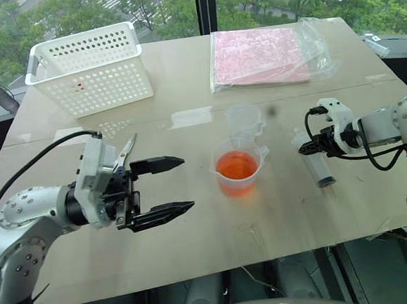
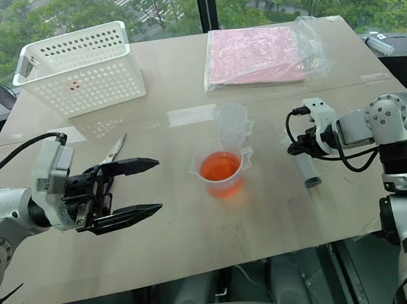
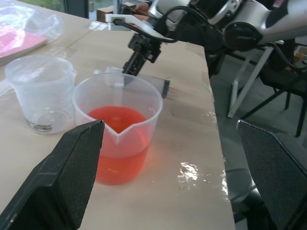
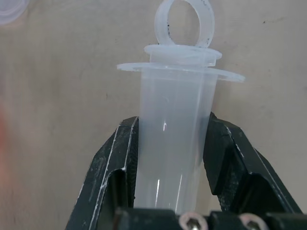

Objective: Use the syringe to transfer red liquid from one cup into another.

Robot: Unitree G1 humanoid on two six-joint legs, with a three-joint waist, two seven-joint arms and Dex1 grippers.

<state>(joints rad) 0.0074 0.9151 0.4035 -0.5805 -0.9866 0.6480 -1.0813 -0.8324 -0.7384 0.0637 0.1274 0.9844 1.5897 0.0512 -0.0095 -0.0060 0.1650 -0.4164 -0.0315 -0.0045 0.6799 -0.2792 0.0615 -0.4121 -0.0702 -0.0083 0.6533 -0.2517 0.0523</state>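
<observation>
Clear syringe lies on table, my R gripper clamped on its barrel, right of big cup w/ red liquid. Small cup just behind. L gripper wide open, holding nothing. Scissors, basket, pink bag beyond.

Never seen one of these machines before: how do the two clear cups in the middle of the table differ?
The larger beaker is wider and holds red liquid; the smaller cup is narrower and looks empty. The beaker stands nearer the robot, the smaller cup just behind it. Both are clear plastic, upright, each with a pour spout.
</observation>
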